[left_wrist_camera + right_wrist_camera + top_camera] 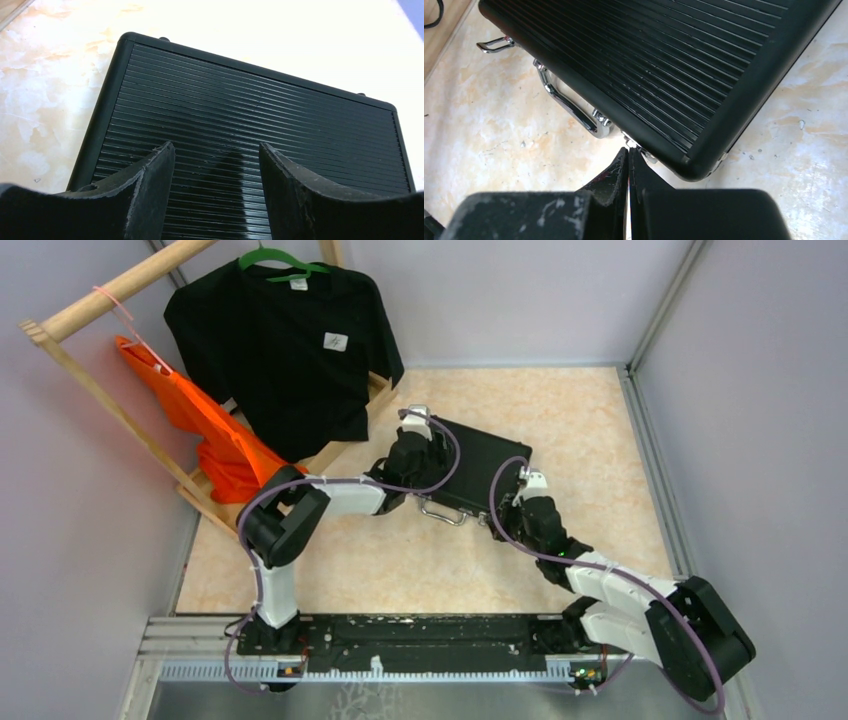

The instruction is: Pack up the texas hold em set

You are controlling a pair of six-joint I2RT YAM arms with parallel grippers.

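The case [480, 468] is seen lying closed on the tabletop [600, 430], so packing is judged nearly done; only the latches seem left to fasten. Its contents are hidden by the lid. The left jaws are held well apart over the ribbed lid, gripping nothing. The right jaws are pressed shut and empty at a front latch [636, 146] beside the handle [569, 107].

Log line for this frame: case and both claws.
case: closed, flat | left claw: open, over case | right claw: shut, tips at front latch | handle: untouched
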